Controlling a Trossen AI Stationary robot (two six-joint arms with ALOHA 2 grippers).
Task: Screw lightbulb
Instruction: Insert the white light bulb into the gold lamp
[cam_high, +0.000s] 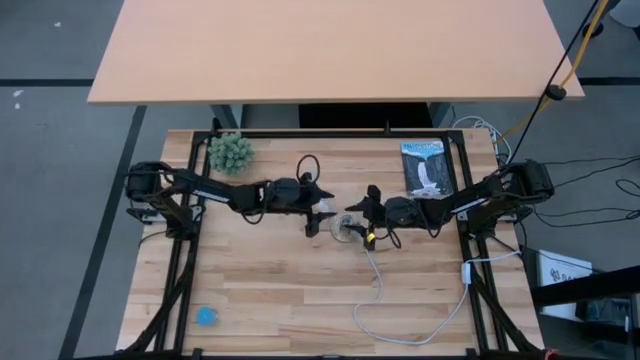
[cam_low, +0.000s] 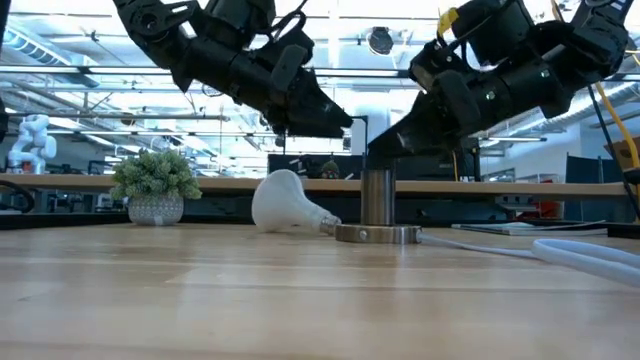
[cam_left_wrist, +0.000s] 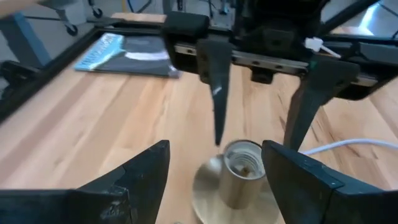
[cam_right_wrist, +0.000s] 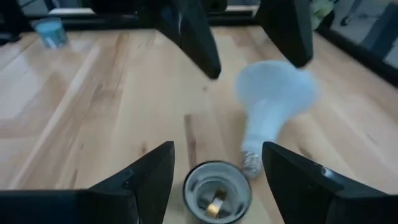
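Observation:
The white frosted lightbulb lies on its side on the wooden table, its screw base pointing at the socket. The silvery socket stands upright on its round disc, open end up. My left gripper hovers open above and just left of the socket. My right gripper hovers open above and just right of the socket. The two grippers face each other at the table's middle. Neither touches anything.
A small potted plant stands at the far left and a dark booklet lies at the far right. The socket's white cord loops toward the near right edge. A blue cup sits at the near left.

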